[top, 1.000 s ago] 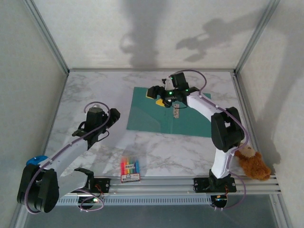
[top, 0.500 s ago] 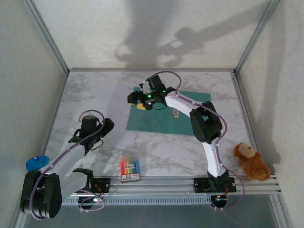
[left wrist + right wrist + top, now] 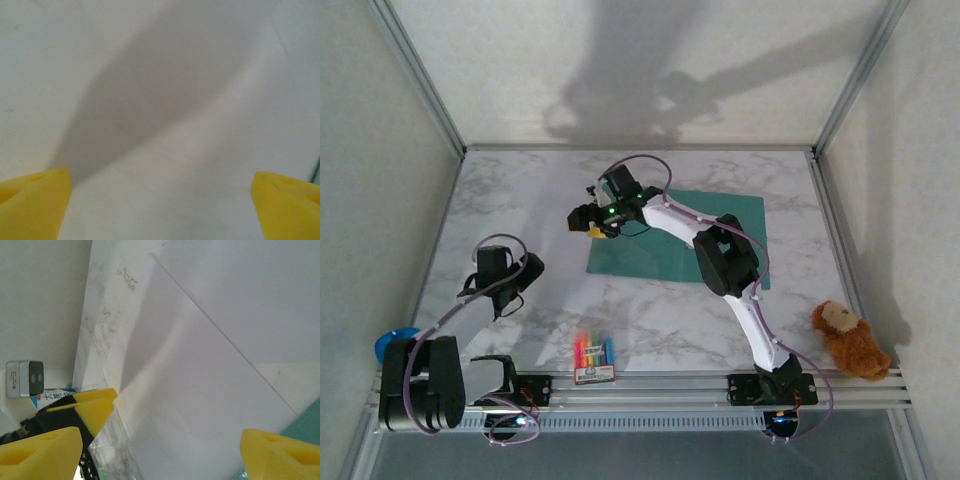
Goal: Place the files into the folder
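Observation:
The teal folder lies flat at the table's middle back, and its corner shows in the right wrist view. The files are white sheets lying overlapped on the marble left of the folder, with another sheet beyond. In the top view they barely stand out. My right gripper hovers open at the folder's left edge over the sheets, holding nothing. My left gripper is open low over white paper, empty; its yellow fingers show at the sheets' left edge.
A colourful crayon box stands near the front rail. A brown teddy bear sits at the front right. A blue object lies at the front left. Aluminium posts and white walls close in the table.
My right arm has swung left across the folder to its left edge, its jaws narrowing slightly. My left arm has drawn back to the left and nearer.

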